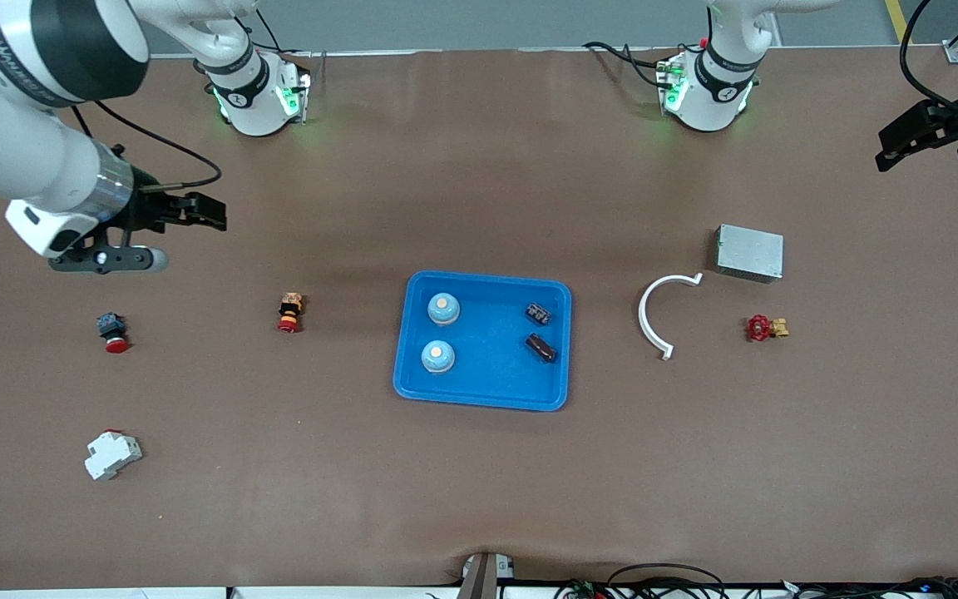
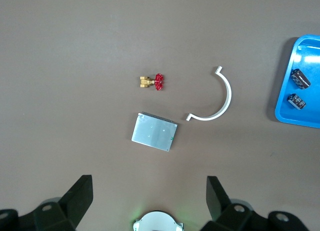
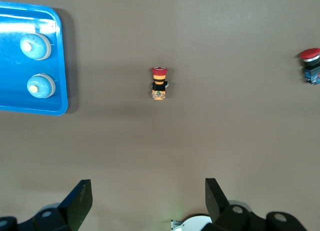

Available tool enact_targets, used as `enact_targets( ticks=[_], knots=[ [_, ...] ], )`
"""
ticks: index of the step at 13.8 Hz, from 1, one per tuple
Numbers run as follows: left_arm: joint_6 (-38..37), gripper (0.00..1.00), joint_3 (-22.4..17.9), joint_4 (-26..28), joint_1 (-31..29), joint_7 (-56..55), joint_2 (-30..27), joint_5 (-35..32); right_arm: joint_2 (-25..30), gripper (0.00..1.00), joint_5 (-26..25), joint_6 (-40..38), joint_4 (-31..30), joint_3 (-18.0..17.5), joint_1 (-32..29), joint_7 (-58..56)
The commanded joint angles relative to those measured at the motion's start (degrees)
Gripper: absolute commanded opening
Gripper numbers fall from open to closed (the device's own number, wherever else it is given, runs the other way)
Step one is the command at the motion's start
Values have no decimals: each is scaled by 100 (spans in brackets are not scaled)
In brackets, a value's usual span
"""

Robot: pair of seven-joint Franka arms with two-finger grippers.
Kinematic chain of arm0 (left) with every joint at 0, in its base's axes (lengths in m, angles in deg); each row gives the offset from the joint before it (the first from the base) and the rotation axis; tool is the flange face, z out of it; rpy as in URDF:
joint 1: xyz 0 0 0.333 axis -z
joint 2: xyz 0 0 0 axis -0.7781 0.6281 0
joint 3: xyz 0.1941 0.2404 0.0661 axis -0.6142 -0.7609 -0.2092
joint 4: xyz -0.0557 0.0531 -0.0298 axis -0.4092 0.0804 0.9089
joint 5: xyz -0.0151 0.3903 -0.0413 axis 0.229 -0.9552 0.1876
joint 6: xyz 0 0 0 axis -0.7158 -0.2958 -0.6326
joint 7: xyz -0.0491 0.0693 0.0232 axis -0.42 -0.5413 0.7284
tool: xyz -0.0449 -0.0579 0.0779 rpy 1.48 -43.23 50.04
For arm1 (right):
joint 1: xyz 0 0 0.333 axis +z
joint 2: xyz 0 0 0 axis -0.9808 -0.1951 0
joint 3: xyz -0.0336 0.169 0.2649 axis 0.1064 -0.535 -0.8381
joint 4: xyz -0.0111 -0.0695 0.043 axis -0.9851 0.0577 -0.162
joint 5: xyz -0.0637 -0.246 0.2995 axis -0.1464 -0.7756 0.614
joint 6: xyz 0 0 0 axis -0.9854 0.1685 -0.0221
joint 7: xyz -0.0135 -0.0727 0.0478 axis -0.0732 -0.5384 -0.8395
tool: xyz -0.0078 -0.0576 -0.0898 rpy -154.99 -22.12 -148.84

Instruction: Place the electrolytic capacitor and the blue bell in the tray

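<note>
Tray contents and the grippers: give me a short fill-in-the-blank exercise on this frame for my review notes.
1. The blue tray holds ___ blue bells and two dark capacitors.
2. The white curved clip lies on the table between the tray and the red-handled ___.
3. Both the left gripper and the right gripper are ___ and hold nothing.

Missing words: two; valve; open

arms: glossy white rounded shells, black joint bands | bases: white, black ring with small white emblem, green status lights | right wrist: silver metal collar, grey lettering on black band | cables: thin black leads by wrist and bases | right gripper (image 1: pixel 188 210), left gripper (image 1: pixel 920 137): matte black, angular jaws
</note>
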Motion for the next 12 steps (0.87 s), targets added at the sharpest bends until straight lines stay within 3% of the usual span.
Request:
enact_targets(
  ticks=[1, 8, 12],
  knots=[
    [29, 100, 113, -117, -21, 64, 2, 147, 151, 100, -36, -72, 23, -67, -141, -143],
    [73, 100, 131, -91, -74, 64, -42, 323, 134, 100, -150, -81, 313, -67, -317, -143],
    [178, 100, 131, -91, -74, 64, -16, 323, 134, 100, -141, -220, 647, -76, -843, -518]
  ],
)
